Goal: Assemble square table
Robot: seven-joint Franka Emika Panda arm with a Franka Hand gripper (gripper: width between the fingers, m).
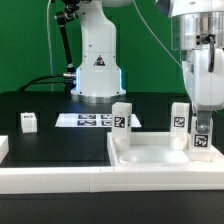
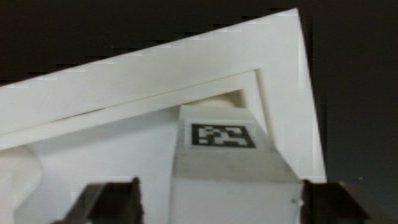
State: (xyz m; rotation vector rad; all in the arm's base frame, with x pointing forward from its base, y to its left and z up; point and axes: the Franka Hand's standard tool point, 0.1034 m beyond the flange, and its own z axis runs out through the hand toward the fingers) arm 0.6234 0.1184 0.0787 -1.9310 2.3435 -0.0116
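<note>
Claw [image 2: 226,204] jaws stand apart. One finger [image 2: 107,203] sits on each side of the corner leg [image 2: 228,165], and a pale gap shows between one finger and the leg, so nothing is clamped. In the wrist view this leg stands upright in a corner of the slab [image 2: 107,120], just inside the raised rim, with its square tag facing the camera.

At the exterior view's left edge, a white block [image 1: 3,148] is cut off by the frame. Near it, a loose leg [image 1: 28,122] rests on the black table [image 1: 55,145], well apart from the slab. The marker board [image 1: 88,120] lies flat in front of the robot base [image 1: 97,62].

Toward the exterior view's right, the slab [image 1: 150,152] lies flat. The back-left leg [image 1: 121,117] and the back-right leg [image 1: 180,117] stand upright at its rear corners. At the exterior view's right, the claw [image 1: 202,128] hangs over the corner leg [image 1: 201,143]. The border bar [image 1: 60,180] runs along the front, touching the slab's near edge.
</note>
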